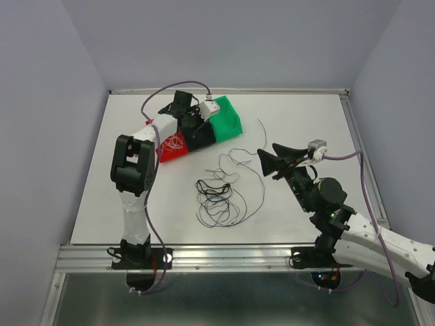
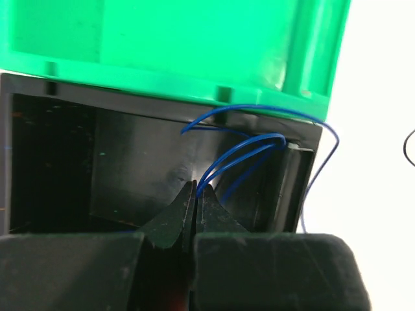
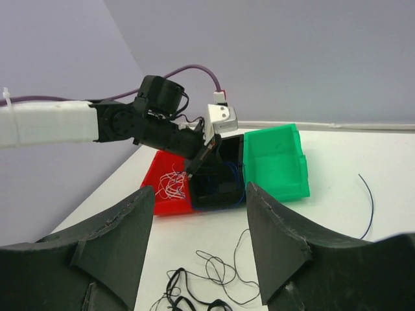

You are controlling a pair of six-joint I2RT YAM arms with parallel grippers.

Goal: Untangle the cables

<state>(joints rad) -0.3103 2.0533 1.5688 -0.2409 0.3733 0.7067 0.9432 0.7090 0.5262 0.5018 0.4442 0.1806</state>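
**Two grippers, three bins, and one tangle of cables mid-table.**

Nearest the arms, the tangle of cables [image 1: 217, 197] lies in the middle of the table [image 1: 136, 204], with bare surface all round it and well clear of every edge. Its black and dark blue strands overlap too much to count. Near its right side the right gripper [image 1: 270, 157] hovers with its jaws wide apart, holding nothing. Beyond that, one blue strand runs out from the tangle. Far left, three bins stand touching in a row: the red bin [image 1: 178, 153], the black bin [image 1: 202, 139] and the green bin [image 1: 228, 119]. White cables [image 1: 173, 142] are bunched in the red bin, their number unclear. The left gripper [image 2: 194, 189] reaches into the black bin, its jaws pinched together on blue cables [image 2: 240, 155]. About three loops show there, one trailing over the bin wall, and the ends are hidden.
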